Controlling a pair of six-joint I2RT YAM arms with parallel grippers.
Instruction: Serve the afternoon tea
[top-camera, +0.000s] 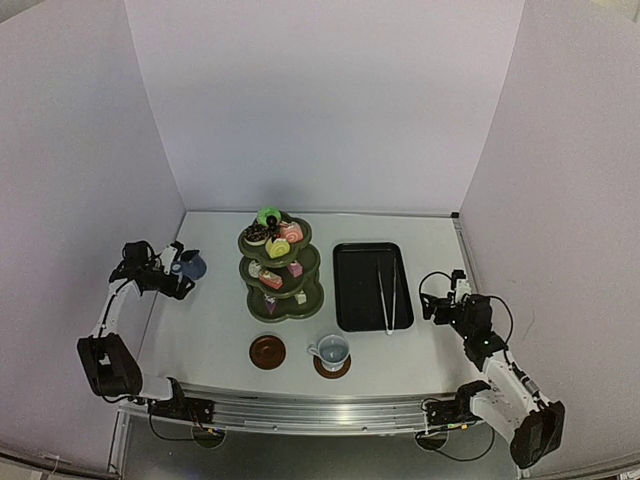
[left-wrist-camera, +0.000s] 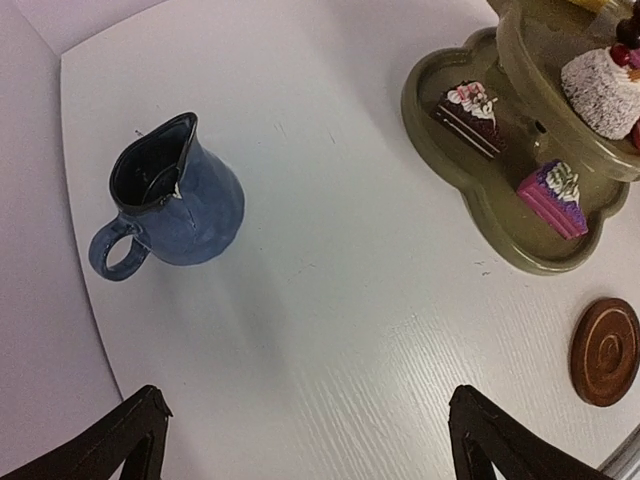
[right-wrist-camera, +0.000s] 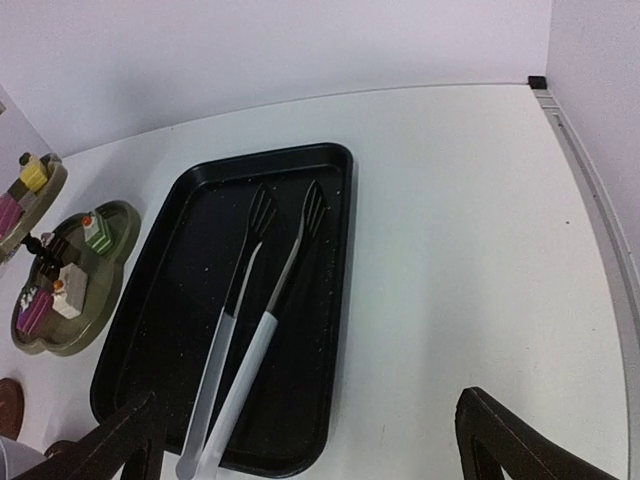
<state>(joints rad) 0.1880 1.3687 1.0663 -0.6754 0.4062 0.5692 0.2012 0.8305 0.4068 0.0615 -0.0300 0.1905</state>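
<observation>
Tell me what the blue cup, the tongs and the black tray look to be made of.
Blue cup: probably glazed ceramic; glossy, mottled blue, with an uneven lip.
Tongs: likely metal; thin shiny forked tips, paler matte handles that could be brushed metal or plastic.
Black tray: dull black with speckles and a raised rim; coated metal or plastic, I cannot tell which.

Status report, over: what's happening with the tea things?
Left tool open, right tool open, both empty. Dark-blue glazed jug-shaped cup standing on table, not yet on bare round brown saucer. Nothing between them.
</observation>
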